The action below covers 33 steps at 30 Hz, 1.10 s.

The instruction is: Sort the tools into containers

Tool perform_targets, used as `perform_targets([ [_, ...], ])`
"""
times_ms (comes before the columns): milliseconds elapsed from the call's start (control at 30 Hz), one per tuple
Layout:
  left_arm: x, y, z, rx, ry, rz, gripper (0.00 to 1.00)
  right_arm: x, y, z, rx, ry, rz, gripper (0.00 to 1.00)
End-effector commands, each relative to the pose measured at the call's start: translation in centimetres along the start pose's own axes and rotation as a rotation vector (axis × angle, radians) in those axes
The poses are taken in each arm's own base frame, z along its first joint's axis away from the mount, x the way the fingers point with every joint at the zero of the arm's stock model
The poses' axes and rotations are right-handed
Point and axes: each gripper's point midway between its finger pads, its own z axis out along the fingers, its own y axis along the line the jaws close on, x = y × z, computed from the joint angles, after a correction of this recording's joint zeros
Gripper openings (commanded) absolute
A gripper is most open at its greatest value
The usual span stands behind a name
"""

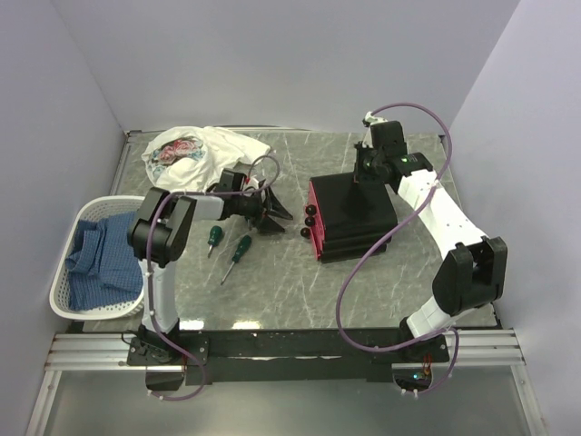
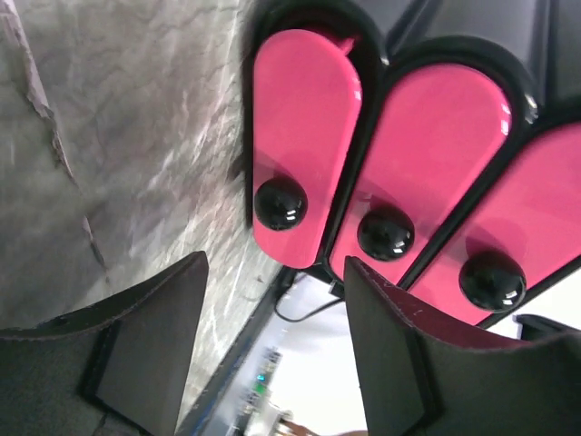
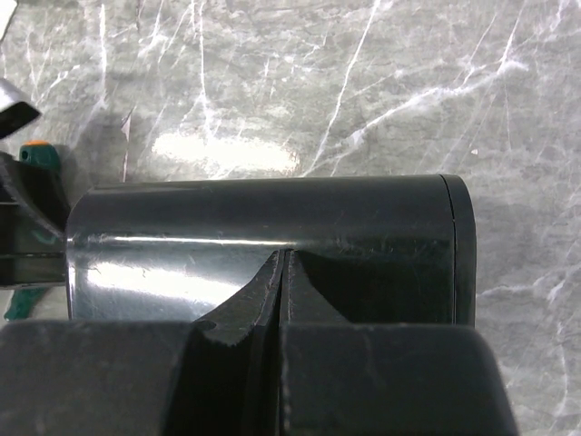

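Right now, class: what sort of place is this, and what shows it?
Probably a robotics lab cell: left arm and right arm bolted to a metal rail, plain walls boxing in the table, staged props like the drawer unit and green-handled screwdrivers.

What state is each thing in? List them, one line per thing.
Drawers: bottom one slightly open, other two shut.
Left gripper: jaws open, empty.
Right gripper: jaws shut, holding nothing.
Screwdrivers: two, lying flat, unsorted.
Basket: holding blue cloth.
White cloth: crumpled.
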Motion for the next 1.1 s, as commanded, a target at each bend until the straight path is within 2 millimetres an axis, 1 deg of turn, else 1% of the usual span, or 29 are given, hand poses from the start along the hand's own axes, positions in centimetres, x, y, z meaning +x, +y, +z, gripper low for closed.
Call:
perform_targets([
  [0, 0.1, -2.3, 0.7, 0.113, 0.038, 0.024, 0.66, 12.1, -3.4, 1.0, 0.119, 0.433, -0.028, 0.00],
  [133, 1.8, -1.9, 2.5, 0.113, 0.114, 0.009, 0.61, 12.3, -3.5, 1.1, 0.119, 0.439, -0.022, 0.00],
  [200, 2.0, -1.7, 3.0, 0.119, 0.137, -0.002, 0.58, 12.2, -3.5, 1.3, 0.120, 0.440, -0.024, 0.00],
  [233, 2.3, -1.7, 3.3, 0.118, 0.147, -0.001, 0.54, 12.2, -3.4, 1.4, 0.119, 0.440, -0.024, 0.00],
  [300, 2.4, -1.3, 3.8, 0.112, 0.163, -0.014, 0.51, 11.9, -3.4, 1.5, 0.119, 0.439, -0.022, 0.00],
  [333, 2.5, -1.5, 4.0, 0.111, 0.170, -0.012, 0.51, 11.8, -3.4, 1.6, 0.119, 0.437, -0.021, 0.00],
  [367, 2.6, -1.1, 4.2, 0.103, 0.178, -0.021, 0.52, 11.6, -3.3, 1.6, 0.117, 0.436, -0.021, 0.00],
  [400, 2.5, -1.1, 4.3, 0.100, 0.177, -0.017, 0.52, 11.3, -3.2, 1.7, 0.113, 0.429, -0.022, 0.00],
  [533, 2.8, -1.3, 5.0, 0.104, 0.190, -0.014, 0.51, 11.1, -3.2, 1.8, 0.113, 0.423, -0.019, 0.00],
  [767, 3.0, -1.0, 5.9, 0.109, 0.204, -0.028, 0.49, 11.7, -3.3, 1.6, 0.112, 0.429, -0.020, 0.00],
  [867, 3.2, -1.1, 6.2, 0.114, 0.214, -0.030, 0.47, 11.8, -3.2, 1.5, 0.111, 0.429, -0.018, 0.00],
  [967, 3.3, -1.1, 6.1, 0.117, 0.216, -0.033, 0.38, 11.8, -3.2, 1.5, 0.111, 0.429, -0.018, 0.00],
  [1000, 3.3, -1.0, 6.0, 0.114, 0.213, -0.036, 0.30, 11.7, -3.2, 1.5, 0.112, 0.426, -0.019, 0.00],
  [1033, 3.4, -0.7, 5.8, 0.103, 0.213, -0.050, 0.27, 11.8, -3.2, 1.6, 0.111, 0.428, -0.021, 0.00],
  [1067, 3.3, -1.0, 5.4, 0.103, 0.203, -0.035, 0.24, 11.7, -3.3, 1.6, 0.115, 0.427, -0.022, 0.00],
])
